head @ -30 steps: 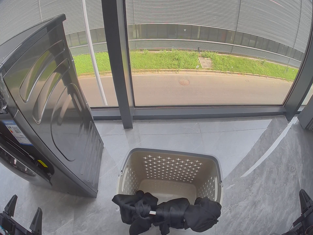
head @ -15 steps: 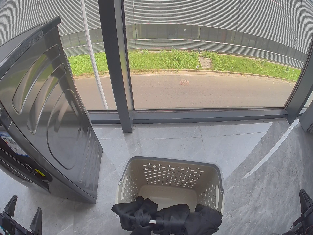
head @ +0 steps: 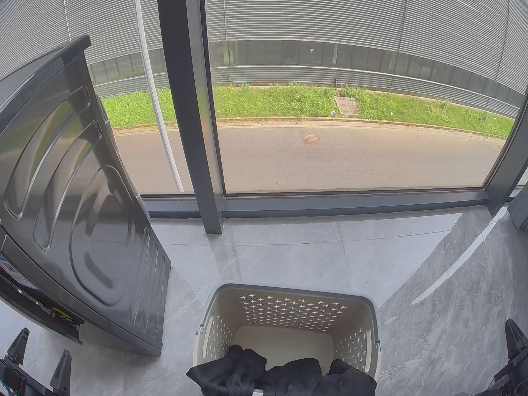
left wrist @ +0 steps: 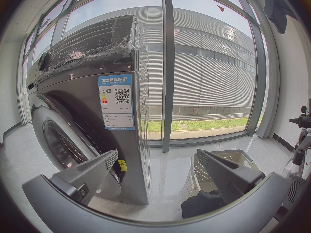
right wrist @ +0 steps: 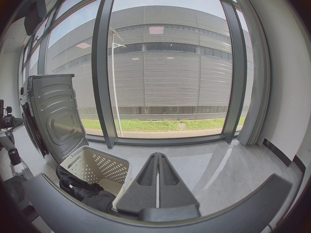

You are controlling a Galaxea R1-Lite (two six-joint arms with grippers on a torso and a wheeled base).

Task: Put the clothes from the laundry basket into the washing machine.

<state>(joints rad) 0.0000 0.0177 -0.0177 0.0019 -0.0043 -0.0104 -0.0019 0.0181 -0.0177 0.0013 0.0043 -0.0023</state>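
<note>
1. Laundry basket [head: 291,309]: cream, with star-shaped perforations in its walls. It stands on the grey floor [head: 330,248] just right of the washing machine [head: 71,210], with a gap between them. Its near rim is cut off by the lower edge of the head view
2. Clothes [head: 275,374]: a black bundle draped over the basket's near rim, partly inside and partly hanging outside. The lower portion is cut off in the head view, and the number of garments cannot be told
3. Washing machine: dark grey, side panel towards the basket, top under plastic film [left wrist: 97,42]. The round door [left wrist: 61,139] looks pushed to. Its lower edge is hidden behind a gripper finger, and the latch cannot be made out
4. Left gripper [left wrist: 157,154]: fingers spread wide with nothing between them, sitting low and near the machine's front corner
5. Right gripper [right wrist: 157,157]: fingers pressed together and holding nothing, sitting low and right of the basket, apart from it. It is largely cut off at the corner of the head view
</note>
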